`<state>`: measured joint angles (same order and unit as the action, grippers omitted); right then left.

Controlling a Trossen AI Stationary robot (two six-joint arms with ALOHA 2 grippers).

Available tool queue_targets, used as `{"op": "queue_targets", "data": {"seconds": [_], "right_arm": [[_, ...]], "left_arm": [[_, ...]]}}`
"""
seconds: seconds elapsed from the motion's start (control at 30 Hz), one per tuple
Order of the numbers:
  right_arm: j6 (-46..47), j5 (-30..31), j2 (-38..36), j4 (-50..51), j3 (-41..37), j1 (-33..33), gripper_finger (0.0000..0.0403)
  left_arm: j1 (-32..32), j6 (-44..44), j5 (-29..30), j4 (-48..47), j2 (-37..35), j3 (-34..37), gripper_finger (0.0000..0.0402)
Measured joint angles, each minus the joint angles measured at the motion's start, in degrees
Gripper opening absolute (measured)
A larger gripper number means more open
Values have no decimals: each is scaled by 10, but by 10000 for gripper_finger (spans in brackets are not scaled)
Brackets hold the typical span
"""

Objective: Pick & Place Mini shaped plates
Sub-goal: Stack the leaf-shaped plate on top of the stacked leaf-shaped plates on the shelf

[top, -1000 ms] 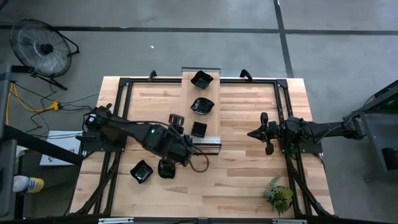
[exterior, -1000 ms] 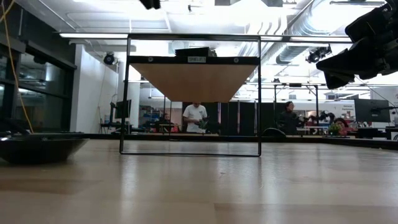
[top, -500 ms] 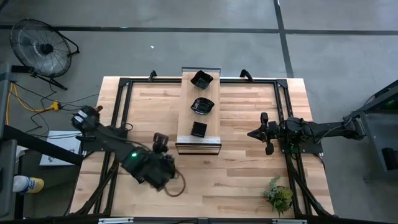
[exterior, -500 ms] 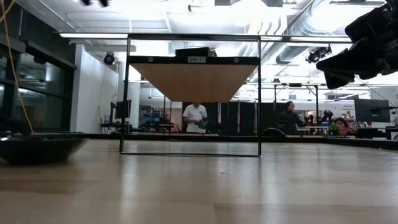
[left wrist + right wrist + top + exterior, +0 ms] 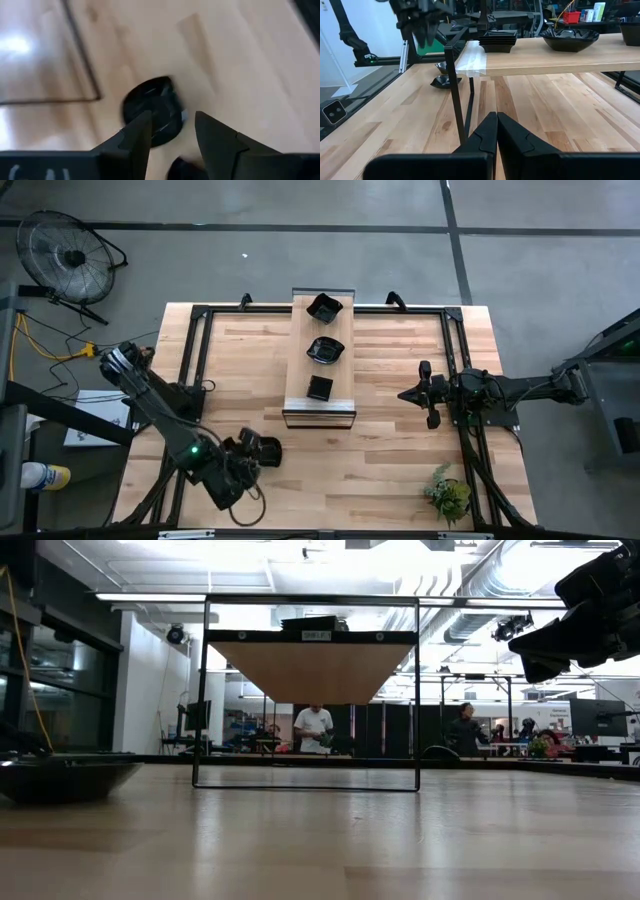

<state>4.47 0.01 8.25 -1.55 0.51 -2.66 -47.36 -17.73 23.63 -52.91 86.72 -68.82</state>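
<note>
The left claw (image 5: 172,132) hangs low over the table's (image 5: 380,440) near-left part, fingers (image 5: 137,135) parted by a narrow gap and holding nothing. Directly past its tips, just under and slightly ahead of it, lies a round plate (image 5: 152,115) flat on the wood; a second dark plate (image 5: 182,170) shows only as an edge between the fingers, closer in. In the high view the arm covers only one. The round plate has no long axis to speak of, so the grip likely turns only on catching its rim.

Farther from this claw, on the raised shelf (image 5: 318,405) at mid-table, sit three plates: square (image 5: 319,387), then scalloped (image 5: 325,349), then another (image 5: 324,307) at the far end.

The right claw (image 5: 405,394), fingers pressed together, waits beyond the shelf, well apart from the floor-level plates; the left arm is clearly nearer.
</note>
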Motion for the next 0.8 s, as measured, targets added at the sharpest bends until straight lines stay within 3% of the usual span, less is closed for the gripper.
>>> {"op": "queue_targets", "data": {"seconds": [0.13,0.57,0.7,0.8], "right_arm": [[0,0,0,0,0,0,5],[0,0,0,0,0,0,5],[0,0,0,0,0,0,5],[0,0,0,0,0,0,5]], "left_arm": [[-8,9,1,88,0,49,147],[-7,58,11,134,0,92,147],[-6,24,6,134,0,97,147],[-3,-50,10,131,0,104,147]]}}
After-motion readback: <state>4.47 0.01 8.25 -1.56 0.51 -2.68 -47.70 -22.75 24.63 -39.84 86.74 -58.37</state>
